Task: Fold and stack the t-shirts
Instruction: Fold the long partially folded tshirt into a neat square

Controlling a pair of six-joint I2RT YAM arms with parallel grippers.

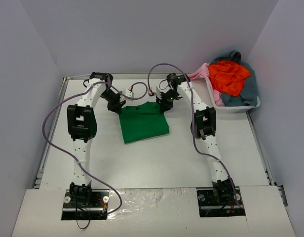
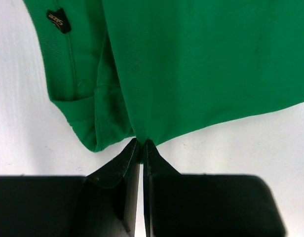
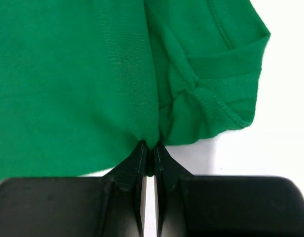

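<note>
A bright green t-shirt [image 1: 142, 122] lies partly folded in the middle of the white table [image 1: 142, 163]. My left gripper [image 1: 118, 105] is shut on its far left edge; in the left wrist view the black fingertips [image 2: 141, 144] pinch the green cloth [image 2: 201, 64], with a folded sleeve and a black label [image 2: 59, 21] to the left. My right gripper [image 1: 164, 102] is shut on the far right edge; its tips [image 3: 151, 146] pinch the green cloth [image 3: 68, 79] beside a bunched sleeve [image 3: 216, 98]. An orange-red t-shirt [image 1: 229, 76], a grey-blue one [image 1: 246, 91] and a pale pink one [image 1: 201, 73] are heaped at the back right.
A white tub [image 1: 233, 107] at the back right corner holds the heaped shirts. Grey walls close in the table on three sides. Purple cables loop from both arms above the table.
</note>
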